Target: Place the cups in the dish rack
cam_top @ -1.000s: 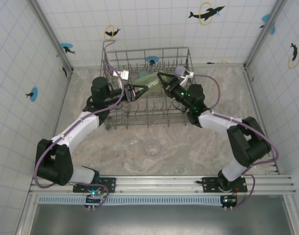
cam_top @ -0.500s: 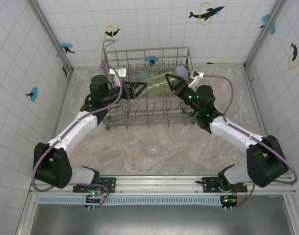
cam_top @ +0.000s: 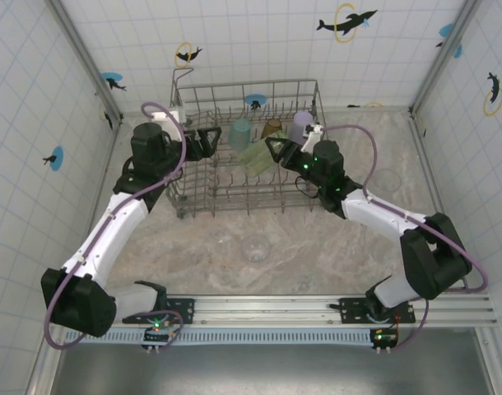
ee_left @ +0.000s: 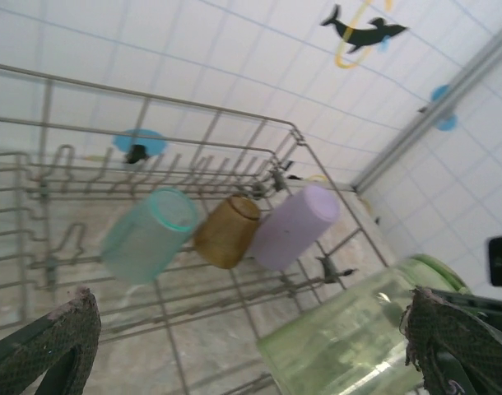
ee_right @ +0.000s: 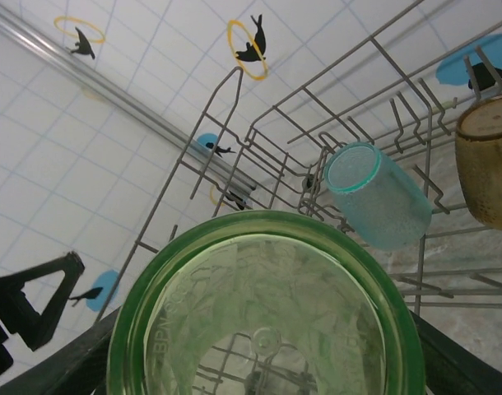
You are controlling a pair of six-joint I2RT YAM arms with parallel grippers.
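**Op:** Left gripper (cam_top: pixel 210 141) has let go of the green cup (cam_top: pixel 253 154) and backed off toward the left wall of the dish rack (cam_top: pixel 234 204). Its fingers are wide apart with nothing between them. My right gripper (cam_top: pixel 272 150) has the cup alone now, clamped on its base end, with the mouth pointing away from the fingertips.

**QA:** Is the cup in the rack?

**Op:** It's over the rack, tipped on its side in front of the right gripper. I can't tell whether it touches the wires. I'd call it not yet placed.

**QA:** What's done?

**Op:** Three are in. Beyond the right fingertips is the teal cup (cam_top: pixel 241 132), with the amber cup (cam_top: pixel 272 127) beside it and the lavender cup (cam_top: pixel 300 125) next along. All three lean along the far row.

**QA:** What's left?

**Op:** The green one, plus the clear ones on the table (cam_top: pixel 333 255). One clear cup (cam_top: pixel 256 247) is well behind both grippers, toward the bases. Another clear cup (cam_top: pixel 388 178) is off to the right gripper's outer side. There may be a third faint one, but I can't say.

**QA:** Anything in the way?

**Op:** The tines (cam_top: pixel 239 177) under the cup. It has to drop between the rows, mouth down I guess. The teal cup is just past its mouth, so there's little room forward. The left gripper is near on the opposite side, so I'd mind that too.
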